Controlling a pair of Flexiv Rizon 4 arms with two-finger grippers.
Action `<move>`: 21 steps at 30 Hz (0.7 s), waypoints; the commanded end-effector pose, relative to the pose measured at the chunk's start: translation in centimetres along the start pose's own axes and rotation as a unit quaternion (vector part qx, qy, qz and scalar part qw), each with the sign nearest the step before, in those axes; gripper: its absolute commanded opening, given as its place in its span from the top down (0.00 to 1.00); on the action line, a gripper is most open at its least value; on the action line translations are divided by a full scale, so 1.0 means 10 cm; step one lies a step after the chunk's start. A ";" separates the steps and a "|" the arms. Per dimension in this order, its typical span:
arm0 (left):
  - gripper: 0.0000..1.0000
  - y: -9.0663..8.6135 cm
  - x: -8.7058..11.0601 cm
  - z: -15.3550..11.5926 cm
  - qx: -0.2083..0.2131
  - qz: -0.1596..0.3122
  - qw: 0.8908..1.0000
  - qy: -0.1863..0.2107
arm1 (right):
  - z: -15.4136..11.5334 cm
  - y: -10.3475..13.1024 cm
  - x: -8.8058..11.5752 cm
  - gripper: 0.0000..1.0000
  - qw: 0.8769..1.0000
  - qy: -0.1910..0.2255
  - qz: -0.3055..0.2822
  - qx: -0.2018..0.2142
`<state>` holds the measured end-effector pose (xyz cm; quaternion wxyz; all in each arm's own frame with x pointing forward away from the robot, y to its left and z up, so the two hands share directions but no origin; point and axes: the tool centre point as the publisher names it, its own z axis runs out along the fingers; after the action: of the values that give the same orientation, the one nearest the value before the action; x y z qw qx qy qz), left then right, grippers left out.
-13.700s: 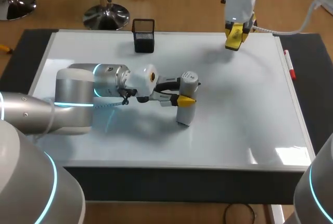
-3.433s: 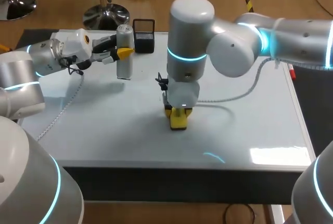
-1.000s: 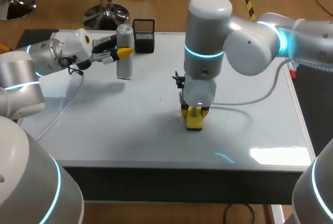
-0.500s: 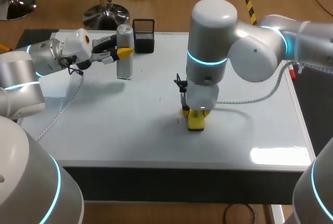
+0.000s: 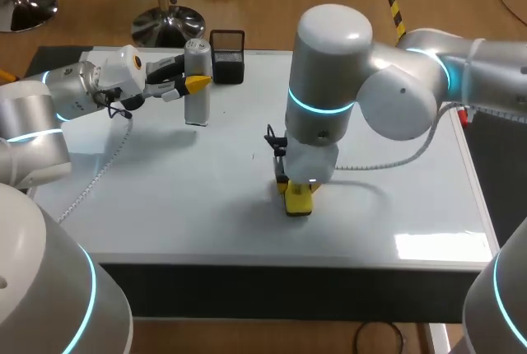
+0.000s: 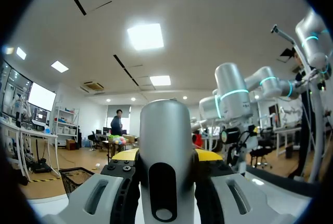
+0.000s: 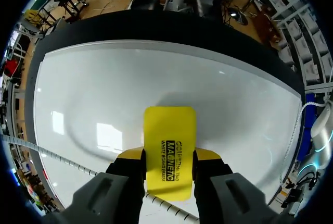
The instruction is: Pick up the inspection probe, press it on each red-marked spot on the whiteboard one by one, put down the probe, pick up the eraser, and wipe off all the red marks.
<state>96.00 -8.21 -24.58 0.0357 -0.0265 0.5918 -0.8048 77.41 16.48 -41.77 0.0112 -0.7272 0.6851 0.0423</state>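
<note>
The inspection probe [image 5: 196, 109], a silver cylinder, is held upright in the air over the back left of the whiteboard [image 5: 395, 197]. My left gripper [image 5: 198, 82] is shut on its upper part. In the left wrist view the probe [image 6: 164, 130] fills the gap between the fingers of that gripper [image 6: 165, 156]. My right gripper [image 5: 296, 188] points straight down near the board's middle front and is shut on the yellow eraser [image 5: 299, 206], which rests flat on the board. The right wrist view shows the eraser [image 7: 169, 130] between both fingers of the right gripper [image 7: 169, 156], over plain white board [image 7: 104, 88].
A black mesh holder [image 5: 227, 56] stands at the back edge, just right of the probe. A red marker [image 5: 463, 114] lies along the right edge, partly behind my right arm. My right arm's cable [image 5: 387, 160] hangs over the board.
The right gripper has slid the eraser slightly left and toward the front edge over the last second. The left arm and the probe have stayed put.
</note>
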 end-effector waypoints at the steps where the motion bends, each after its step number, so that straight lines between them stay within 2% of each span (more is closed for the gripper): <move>1: 1.00 -0.02 0.01 0.01 -0.001 0.000 1.000 -0.001 | -0.09 -0.02 -0.04 1.00 1.000 0.008 -0.001 0.008; 6: 1.00 -0.02 0.01 0.01 -0.001 0.000 1.000 -0.001 | -0.27 -0.04 -0.04 1.00 0.999 0.023 -0.006 0.022; 9: 1.00 -0.02 0.01 0.01 -0.001 0.000 1.000 -0.001 | -0.31 -0.13 0.03 1.00 1.000 0.021 -0.002 0.020; 21: 1.00 -0.02 0.01 0.01 -0.001 0.000 1.000 -0.001 | -0.54 -0.95 0.37 1.00 0.999 0.017 0.040 0.004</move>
<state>96.00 -8.21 -24.58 0.0357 -0.0265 0.5918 -0.8048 85.57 13.44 -37.89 0.0139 -0.6992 0.7146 0.0168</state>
